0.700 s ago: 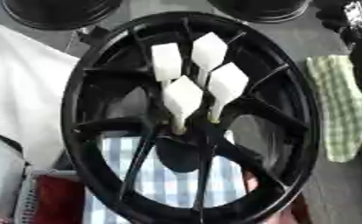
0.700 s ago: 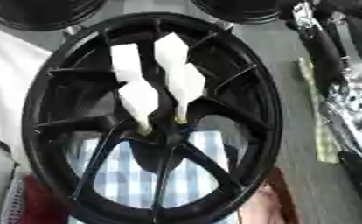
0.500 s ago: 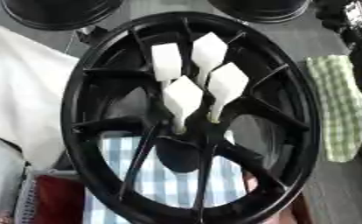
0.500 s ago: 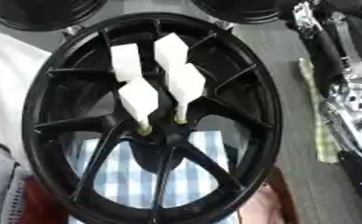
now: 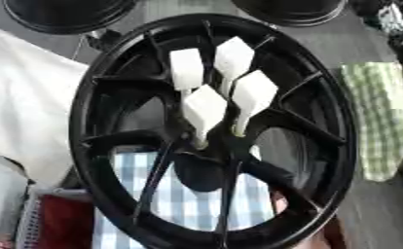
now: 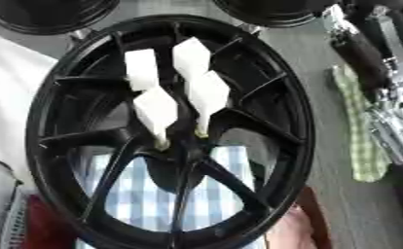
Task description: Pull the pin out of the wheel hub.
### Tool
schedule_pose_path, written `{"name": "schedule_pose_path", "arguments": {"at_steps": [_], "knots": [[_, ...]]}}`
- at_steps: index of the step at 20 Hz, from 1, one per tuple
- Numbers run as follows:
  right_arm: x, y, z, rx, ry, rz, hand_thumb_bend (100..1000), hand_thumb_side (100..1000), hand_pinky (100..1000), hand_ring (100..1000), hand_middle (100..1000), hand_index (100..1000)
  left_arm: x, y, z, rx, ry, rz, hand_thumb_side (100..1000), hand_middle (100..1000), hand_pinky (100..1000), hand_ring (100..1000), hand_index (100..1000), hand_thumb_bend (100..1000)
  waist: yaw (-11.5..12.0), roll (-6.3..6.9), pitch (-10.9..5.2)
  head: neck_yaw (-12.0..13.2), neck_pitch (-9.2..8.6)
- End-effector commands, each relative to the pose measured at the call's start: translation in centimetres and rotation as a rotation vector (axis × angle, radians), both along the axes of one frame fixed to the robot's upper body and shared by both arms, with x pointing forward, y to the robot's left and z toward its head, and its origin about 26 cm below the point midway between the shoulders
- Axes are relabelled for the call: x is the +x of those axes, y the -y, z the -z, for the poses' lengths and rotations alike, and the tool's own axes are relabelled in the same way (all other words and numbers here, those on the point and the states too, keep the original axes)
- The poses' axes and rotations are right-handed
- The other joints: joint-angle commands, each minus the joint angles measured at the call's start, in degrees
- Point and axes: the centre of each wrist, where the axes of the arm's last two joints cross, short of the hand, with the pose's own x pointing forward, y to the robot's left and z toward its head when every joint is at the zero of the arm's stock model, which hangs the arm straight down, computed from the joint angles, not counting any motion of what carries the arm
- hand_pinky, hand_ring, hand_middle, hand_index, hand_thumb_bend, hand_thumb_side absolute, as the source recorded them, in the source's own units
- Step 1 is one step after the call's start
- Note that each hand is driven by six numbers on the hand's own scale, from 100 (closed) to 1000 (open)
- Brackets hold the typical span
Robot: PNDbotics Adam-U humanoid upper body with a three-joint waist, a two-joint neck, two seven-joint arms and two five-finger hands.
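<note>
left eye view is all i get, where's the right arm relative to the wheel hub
Observer: The right eye view shows the right arm running down the right edge, apart from the wheel.
Operator: what's under it
Observer: It passes over the green checked cloth, a silver joint above the cloth's right side.
Operator: hand near the pins?
Observer: I can make out no hand; the arm leaves the view at the lower right, far from the white pins.

wheel (image 5: 137, 63) bottom: cut off | pin (image 5: 203, 109) tips: blurred
</note>
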Motion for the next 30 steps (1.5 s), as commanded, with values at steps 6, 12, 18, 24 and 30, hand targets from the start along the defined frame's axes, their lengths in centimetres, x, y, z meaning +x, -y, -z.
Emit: {"name": "schedule_pose_path", "arguments": {"at_steps": [6,12,18,24,30], "knots": [[-1.3,0.6,-6.3,-0.499,-0.014,-0.108,100,455,875,810,745,752,-0.3,-0.4,-0.8,0.040,0.021,-0.007,684,589,807,762,780,284,0.2,-0.43,-1.67,0.3,-0.10],[-1.7,-0.3,-9.0,-0.807,-0.048,-0.279,100,407,891,832,767,773,-0.3,-0.3,-0.9,0.050,0.018,0.003,685,589,807,763,779,284,0.5,-0.91,-1.74,0.1,-0.05],[-1.9,-1.6,-11.0,-0.974,-0.086,-0.423,100,401,897,836,769,773,-0.3,-0.2,-0.9,0.054,0.012,0.010,686,589,807,763,779,284,0.7,-1.15,-1.93,-0.3,-0.25],[-2.0,-3.5,-12.3,-1.079,-0.116,-0.506,100,373,903,848,785,789,-0.3,-0.2,-0.8,0.057,0.008,0.019,686,589,807,764,779,284,1.0,-1.17,-2.23,-0.8,-0.15],[-1.8,-5.4,-12.8,-1.154,-0.126,-0.555,126,318,906,863,796,828,-0.3,-0.1,-0.8,0.056,0.005,0.028,687,589,807,764,779,284,1.2,-1.24,-2.42,-1.3,-0.09]]}}
